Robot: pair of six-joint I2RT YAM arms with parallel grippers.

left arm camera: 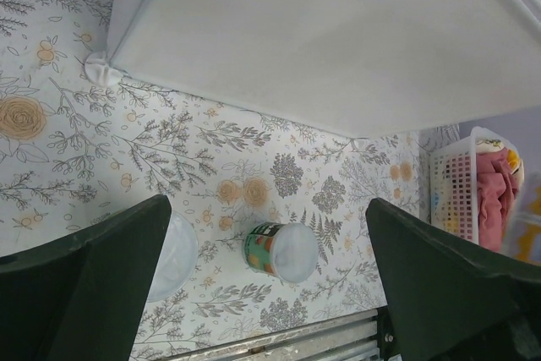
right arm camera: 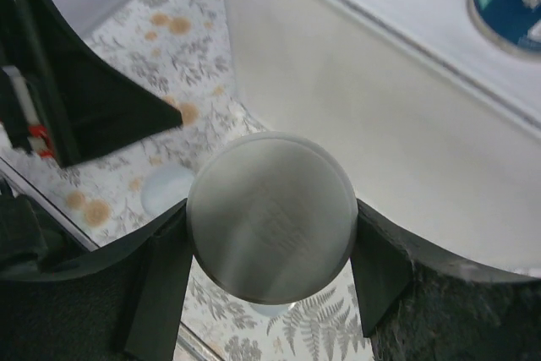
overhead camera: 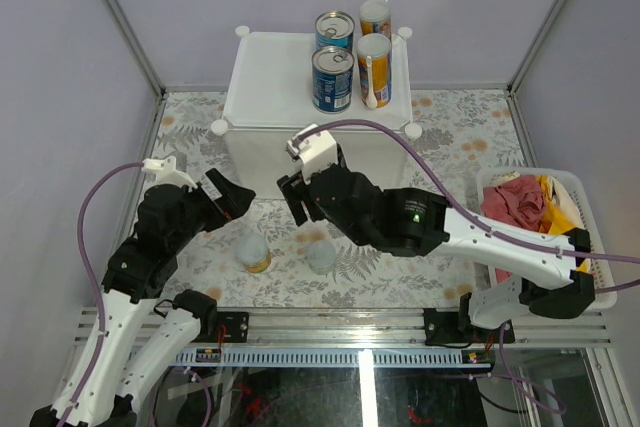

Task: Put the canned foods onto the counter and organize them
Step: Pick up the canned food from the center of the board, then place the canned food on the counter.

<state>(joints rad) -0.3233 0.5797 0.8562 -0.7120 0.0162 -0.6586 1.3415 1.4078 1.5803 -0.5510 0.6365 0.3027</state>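
Observation:
On the flat top of the white counter (overhead camera: 270, 87) stand two blue-labelled cans (overhead camera: 333, 75) and two tall yellow ones (overhead camera: 373, 69). My right gripper (overhead camera: 297, 197) hovers in front of the counter (right arm camera: 406, 124), shut on a can with a round pale plastic top (right arm camera: 270, 217); its label is hidden. Two short cans stand on the floral table: an orange one (overhead camera: 254, 250) and a green one (overhead camera: 322, 253), seen as pale lids in the left wrist view, the green can (left arm camera: 281, 251) between my fingers' line of sight. My left gripper (overhead camera: 235, 197) is wide open above the table, holding nothing.
A white slatted basket (overhead camera: 597, 197) with red and yellow cloth sits at the right edge of the table. The metal rail (overhead camera: 340, 327) runs along the near edge. Purple tent walls close in the back and sides.

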